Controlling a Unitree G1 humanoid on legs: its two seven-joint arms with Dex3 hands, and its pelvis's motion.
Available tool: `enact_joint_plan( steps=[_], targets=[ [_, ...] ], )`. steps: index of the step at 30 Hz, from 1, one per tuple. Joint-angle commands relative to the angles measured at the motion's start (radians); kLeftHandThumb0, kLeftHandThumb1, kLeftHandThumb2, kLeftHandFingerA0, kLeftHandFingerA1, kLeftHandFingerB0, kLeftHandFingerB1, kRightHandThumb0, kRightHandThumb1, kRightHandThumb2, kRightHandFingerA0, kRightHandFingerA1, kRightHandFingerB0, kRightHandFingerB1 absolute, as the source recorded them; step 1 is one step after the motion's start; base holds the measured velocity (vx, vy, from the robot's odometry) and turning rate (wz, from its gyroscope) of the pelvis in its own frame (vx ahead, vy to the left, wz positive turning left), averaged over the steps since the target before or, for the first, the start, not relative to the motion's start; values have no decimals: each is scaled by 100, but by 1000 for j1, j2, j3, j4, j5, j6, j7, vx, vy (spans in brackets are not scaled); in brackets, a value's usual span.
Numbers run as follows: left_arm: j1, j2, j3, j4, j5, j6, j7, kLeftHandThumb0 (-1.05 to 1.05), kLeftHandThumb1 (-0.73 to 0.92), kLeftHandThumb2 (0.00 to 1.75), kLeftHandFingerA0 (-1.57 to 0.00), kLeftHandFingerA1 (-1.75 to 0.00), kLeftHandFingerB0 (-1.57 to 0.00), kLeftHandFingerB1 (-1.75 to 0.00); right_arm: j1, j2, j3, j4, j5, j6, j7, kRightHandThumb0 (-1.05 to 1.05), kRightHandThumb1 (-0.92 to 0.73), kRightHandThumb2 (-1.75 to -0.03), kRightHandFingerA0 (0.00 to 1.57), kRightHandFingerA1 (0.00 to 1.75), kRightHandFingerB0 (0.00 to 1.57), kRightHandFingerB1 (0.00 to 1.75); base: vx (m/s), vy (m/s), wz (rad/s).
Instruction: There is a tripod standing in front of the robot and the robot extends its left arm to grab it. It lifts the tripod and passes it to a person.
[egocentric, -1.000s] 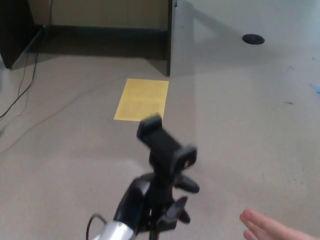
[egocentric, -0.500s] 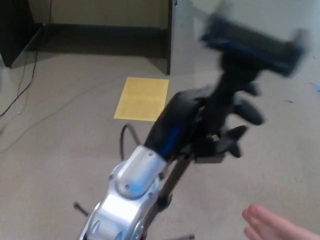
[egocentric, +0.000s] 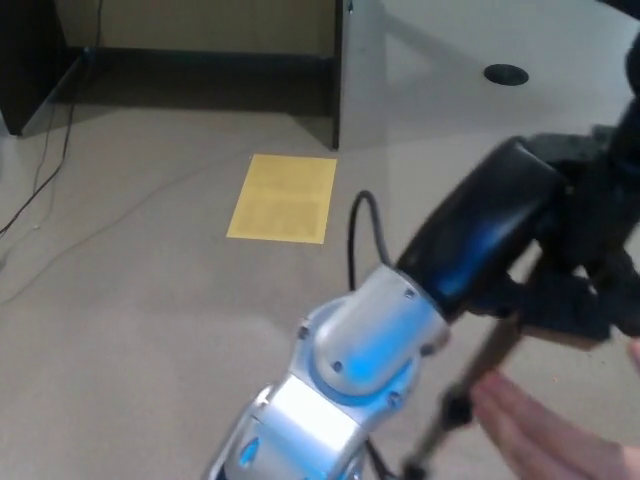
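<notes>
Left hand (egocentric: 560, 240) grips the black tripod (egocentric: 480, 375), tilted, above a person's open palm (egocentric: 540, 435).

Open floor (egocentric: 150, 300) lies left; a person's hand (egocentric: 545, 440) sits just beside the tripod (egocentric: 470, 390) legs, lower right.

A grey floor (egocentric: 150, 300) is carrying a yellow sheet (egocentric: 282, 197) lying flat and cables (egocentric: 50, 170) trailing at left.
</notes>
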Motion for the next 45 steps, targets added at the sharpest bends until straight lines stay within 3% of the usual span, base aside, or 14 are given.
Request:
enact_joint_plan(
  steps=[1,4,9,11,15,16,17,23,28,31,32,35,39,45],
  targets=[
    [-280,-149,-89,-137,82,262,26,-20,68,92,-108,-136,-80,-124,19,-13,49,25,-82,-17,-113,-44,-71,-60,61,37,54,36,0,0,0],
    [-301,-158,-109,-144,99,255,33,-3,71,100,-103,-147,-73,-127,23,-14,53,28,-80,-19,-119,-44,-71,-60,61,37,54,36,0,0,0],
    [-312,-169,-132,-190,101,320,35,5,85,91,-96,-158,-66,-128,20,-9,58,38,-76,-20,-127,-44,-71,-60,61,37,54,36,0,0,0],
    [-327,-163,-135,-225,103,350,29,14,91,81,-95,-150,-65,-119,21,-9,59,39,-76,-21,-129,-44,-71,-60,61,37,54,36,0,0,0],
    [-325,-137,-144,-272,99,332,24,27,92,80,-86,-148,-58,-114,20,-10,62,43,-76,-23,-132,-44,-71,-60,61,37,54,36,0,0,0],
    [-343,-115,-133,-281,95,320,13,30,92,77,-88,-133,-62,-104,5,-12,60,45,-74,-21,-129,-44,-71,-60,61,37,54,36,0,0,0],
    [-333,-102,-143,-293,103,293,22,34,92,73,-86,-130,-62,-100,3,-12,60,46,-74,-22,-129,-44,-71,-60,61,37,54,36,0,0,0],
    [-361,-55,-116,-340,35,361,-2,27,92,82,-73,-140,-46,-100,-4,-12,60,53,-77,-25,-133,-44,-71,-60,61,37,54,36,0,0,0],
    [-453,47,-131,-391,60,497,-22,9,92,82,-49,-155,-31,-108,-9,-14,59,55,-81,-27,-135,-44,-71,-60,61,37,54,36,0,0,0],
    [-435,57,-146,-390,71,493,5,2,92,81,-50,-156,-31,-110,-19,-14,60,57,-82,-26,-134,-44,-71,-60,61,37,54,36,0,0,0],
    [-429,65,-152,-386,83,473,13,1,92,71,-60,-142,-37,-102,-22,-14,60,58,-83,-26,-133,-44,-71,-60,61,37,54,36,0,0,0],
    [-423,85,-162,-382,116,443,30,-1,92,66,-60,-142,-44,-104,-26,-15,60,58,-85,-27,-132,-44,-71,-60,61,37,54,36,0,0,0],
    [-396,99,-164,-372,134,405,47,-9,85,70,-68,-127,-49,-93,-28,-14,59,61,-86,-28,-132,-44,-71,-60,61,37,54,36,0,0,0],
    [-387,124,-173,-368,153,385,38,-10,87,66,-70,-128,-50,-93,-26,-14,58,64,-86,-30,-135,-44,-71,-60,61,37,54,36,0,0,0]
  ],
)
